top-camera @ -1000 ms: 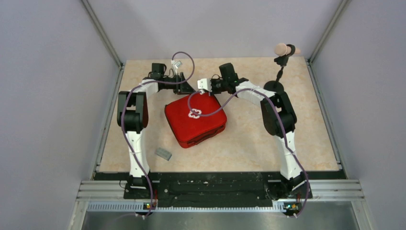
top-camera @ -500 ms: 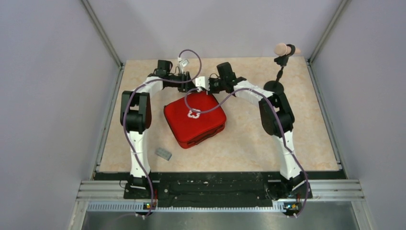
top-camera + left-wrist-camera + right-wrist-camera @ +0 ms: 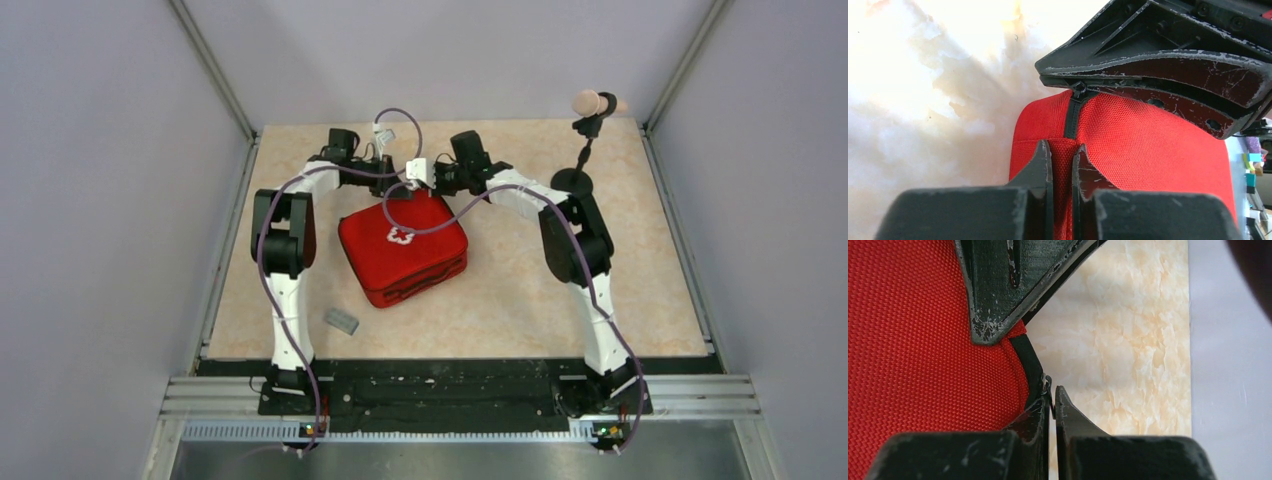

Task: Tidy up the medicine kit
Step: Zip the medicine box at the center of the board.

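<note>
Red soft rectangular fabric medicine kit (image 3: 400, 262) sits mid-way on the beige marbled surface (image 3: 560, 290), a bit toward the left edge, with one corner pointing at the far edge. At that corner the left tool (image 3: 1060, 160) is pinched nearly closed on a fold of red fabric, and the right tool (image 3: 1053, 400) is clamped on the small metal zipper pull (image 3: 1049, 388) just beside it. Suggest the left only anchors while the right drags the pull low and in line with the black zipper track (image 3: 1071, 115) round the bend. An off-axis tug will likely jam it or slip the tab.
</note>
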